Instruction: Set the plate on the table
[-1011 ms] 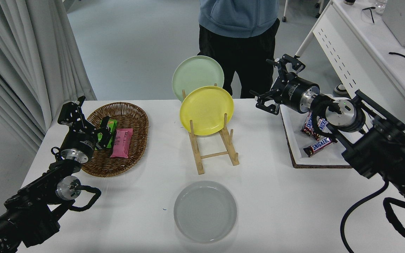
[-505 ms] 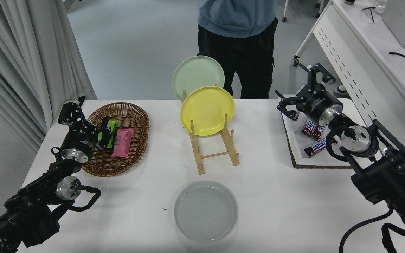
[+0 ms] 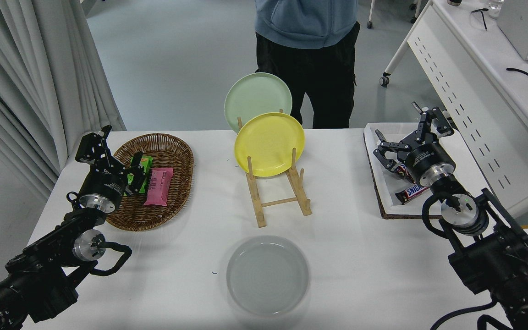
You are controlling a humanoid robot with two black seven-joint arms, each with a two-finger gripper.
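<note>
Plate: lying flat on bench, left of my spread, empty right hand; stiff, slippery, breakable; I am judging the rim the grip.

1. A round light-grey plate lies flat on the white counter, near the front edge at the centre.
2. Behind it stands a wooden plate rack holding a yellow plate upright, with a pale green plate further back.
3. At far left, an oval wicker basket holds a pink packet and a green packet.
4. The left gripper hovers at the basket's left rim, jaws spread.
5. The right gripper, jaws wide apart, hangs over a white tray of chocolate bars at far right.
6. A person in a blue top stands at the counter's far side.
</note>
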